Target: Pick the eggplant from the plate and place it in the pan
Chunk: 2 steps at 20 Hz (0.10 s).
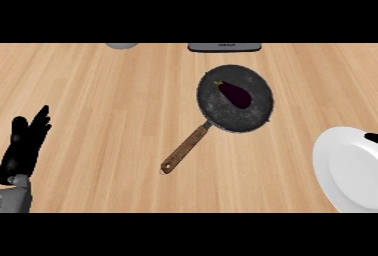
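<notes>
1. The left robot hand (26, 145) is being held at the view's left edge, fingers straight and up, holding nothing; it is judged to be resting.
2. Only a small dark tip of the right robot hand (371, 137) is being shown at the right edge, over the plate; whether its fingers are spread or curled cannot be told.
3. The eggplant (235, 94) is being carried by the pan (255, 117), lying on the pan's dark floor toward the upper left, stem end pointing up-left. It is well apart from both hands.
4. The plate (343, 172) is being seen white and bare at the lower right, near the pan but not touching it.
5. The placing is judged to be done already.
6. Handling, as a judgement: the eggplant is being taken for light, fairly stiff, smooth-skinned and somewhat slippery; a hold across its thick middle is being preferred.
7. The pan's wooden handle (184, 149) is being pointed down-left across the table (103, 100), brown wood with a plain grain.
8. A grey round object (122, 45) and a dark flat object (224, 47) are being cut off at the table's far edge.
</notes>
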### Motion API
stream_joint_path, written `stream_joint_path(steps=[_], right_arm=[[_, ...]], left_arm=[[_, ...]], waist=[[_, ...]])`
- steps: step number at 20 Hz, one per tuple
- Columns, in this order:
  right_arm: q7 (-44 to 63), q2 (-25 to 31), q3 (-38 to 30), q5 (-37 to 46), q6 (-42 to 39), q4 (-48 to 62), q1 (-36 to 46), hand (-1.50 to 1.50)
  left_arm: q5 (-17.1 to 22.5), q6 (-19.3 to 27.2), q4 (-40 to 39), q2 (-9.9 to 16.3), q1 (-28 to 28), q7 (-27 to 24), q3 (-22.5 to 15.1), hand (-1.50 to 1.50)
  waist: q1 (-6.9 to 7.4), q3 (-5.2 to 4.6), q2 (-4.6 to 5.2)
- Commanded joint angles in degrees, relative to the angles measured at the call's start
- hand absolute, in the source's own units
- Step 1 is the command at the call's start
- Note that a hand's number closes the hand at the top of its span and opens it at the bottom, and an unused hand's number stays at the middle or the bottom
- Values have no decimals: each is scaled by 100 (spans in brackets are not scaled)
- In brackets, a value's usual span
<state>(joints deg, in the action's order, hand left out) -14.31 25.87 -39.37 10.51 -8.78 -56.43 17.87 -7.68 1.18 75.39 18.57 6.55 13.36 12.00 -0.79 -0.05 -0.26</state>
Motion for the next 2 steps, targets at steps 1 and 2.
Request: stream_joint_path(steps=[1,2], right_arm=[[287,162,-150,-457,-570,-919,-841,-150],[-177,319,-216,-435,-547,-296,-850,-150]], left_arm=[[-37,56,529,-60,-154,334,-39,0],[-146,125,241,-98,60,228,-71,0]], waist=[[29,2,1],[51,5,21]])
